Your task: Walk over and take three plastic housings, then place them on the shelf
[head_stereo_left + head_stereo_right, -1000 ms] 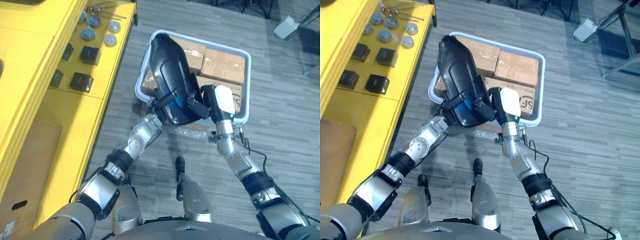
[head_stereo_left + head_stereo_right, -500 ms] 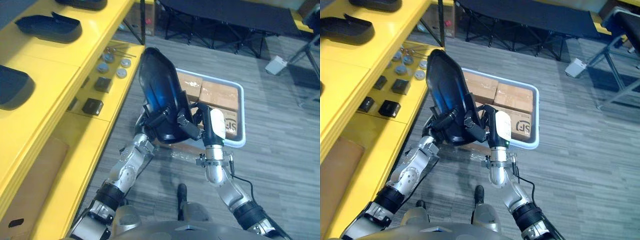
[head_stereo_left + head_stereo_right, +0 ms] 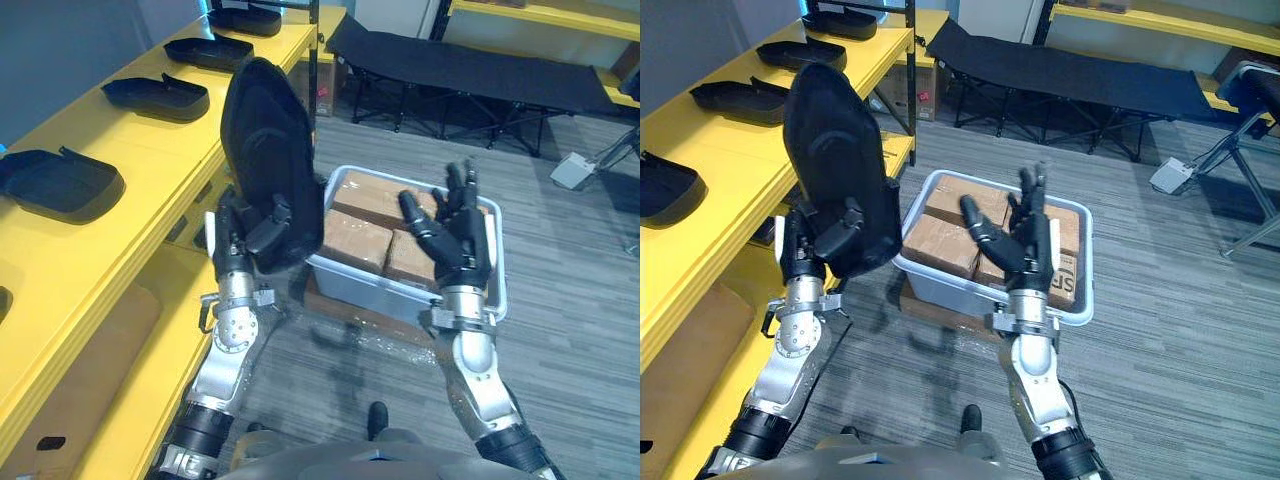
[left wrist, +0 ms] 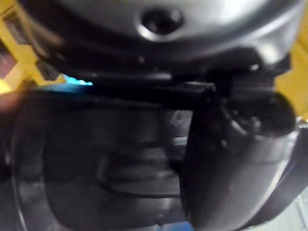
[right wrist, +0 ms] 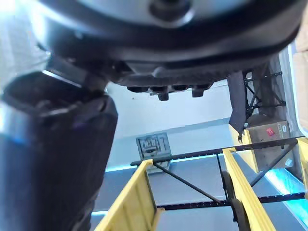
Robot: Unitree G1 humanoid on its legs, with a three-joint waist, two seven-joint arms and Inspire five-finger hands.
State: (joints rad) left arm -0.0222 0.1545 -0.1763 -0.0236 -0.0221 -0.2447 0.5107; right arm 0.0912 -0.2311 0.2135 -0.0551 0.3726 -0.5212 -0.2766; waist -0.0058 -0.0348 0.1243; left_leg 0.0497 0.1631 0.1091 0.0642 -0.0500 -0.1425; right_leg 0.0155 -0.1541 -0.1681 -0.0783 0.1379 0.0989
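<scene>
We are holding a black plastic housing (image 3: 265,140) upright in our left hand (image 3: 238,240), thumb and fingers curling round its lower end, beside the yellow shelf (image 3: 130,140); our right hand (image 3: 460,250) is hovering with fingers spread, gripping nothing, above the grey crate (image 3: 370,290).

Black housing (image 3: 265,140) upright in left hand (image 3: 238,243), more housings (image 3: 58,181) on shelf (image 3: 130,140)

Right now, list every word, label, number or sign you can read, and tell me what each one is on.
Nothing here can be read.
Too small: the black print on the brown cardboard box in the pale grey plastic tub.
Blurred: the red sticker on the brown carton.
Blurred: the pale sign on the far wall.
No print visible on the black plastic housing in the left hand.
</scene>
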